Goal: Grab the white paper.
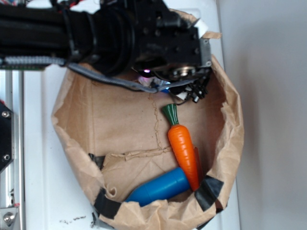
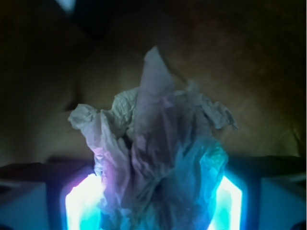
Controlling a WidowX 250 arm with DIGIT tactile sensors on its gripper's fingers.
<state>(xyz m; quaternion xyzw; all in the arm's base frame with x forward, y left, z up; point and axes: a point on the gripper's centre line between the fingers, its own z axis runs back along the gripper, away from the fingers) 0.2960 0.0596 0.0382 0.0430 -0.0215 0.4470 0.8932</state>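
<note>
My arm reaches in from the left across the top of the exterior view, its black bulk hanging over the far end of the brown paper bag (image 1: 120, 129), which lies opened out like a shallow basin with rolled-down walls and black tape at its near corners. My pincer (image 1: 158, 84) is down inside that far end, mostly hidden beneath my own wrist; only a glimpse of violet and blue glow shows under the housing.

In the wrist view the white paper (image 2: 153, 158) fills the middle: a crumpled wad with sharp creases, one pointed peak standing up toward the top of the frame and ragged flaps spreading left and right. Its lower part sits right between my two fingers (image 2: 79, 206), whose lit pads glow cyan on either side and tint the paper blue and pink. The pads appear pressed against the wad on both sides, so I am clenched on the white paper. Whether it is lifted off the bag floor I cannot tell; the background is dark brown and dim.

Close to my pincer, an orange toy carrot (image 1: 183, 148) with a green top lies on the bag floor, tip pointing toward the near wall. Touching its tip end, a blue cylinder (image 1: 160, 188) lies at an angle against the near wall. The bag rests on a white surface (image 1: 38, 158).
</note>
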